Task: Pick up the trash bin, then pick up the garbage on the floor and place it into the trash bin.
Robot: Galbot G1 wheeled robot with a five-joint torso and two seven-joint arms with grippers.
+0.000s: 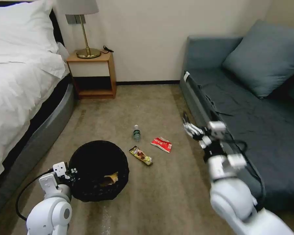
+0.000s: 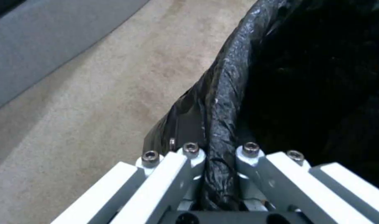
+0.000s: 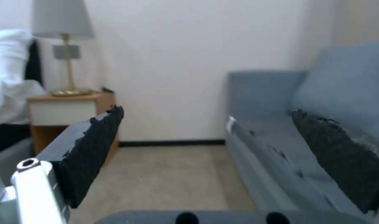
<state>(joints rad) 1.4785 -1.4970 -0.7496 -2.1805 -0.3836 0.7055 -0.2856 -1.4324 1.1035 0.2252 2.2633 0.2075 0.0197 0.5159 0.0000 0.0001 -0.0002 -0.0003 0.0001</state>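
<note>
Left gripper [image 1: 72,172] clamped on bin [image 1: 99,169] rim at its 9 o'clock edge, liner pinched between fingers [image 2: 189,155]. Right gripper [image 1: 187,125] raised beside sofa [image 1: 251,130], jaws wide apart, holding nothing. Bottle [image 1: 137,133], packet [image 1: 161,144], wrapper [image 1: 140,155] on carpet toward bin's 2 o'clock.

Trash bin [image 1: 98,169]: black mesh, glossy black liner. Beside it on the tan carpet [image 1: 160,195]: clear bottle [image 1: 137,133] with green label, red-white packet [image 1: 161,144], yellow-red wrapper [image 1: 140,155]. Inside the bin: brown-yellow wrapper [image 1: 110,178].
</note>
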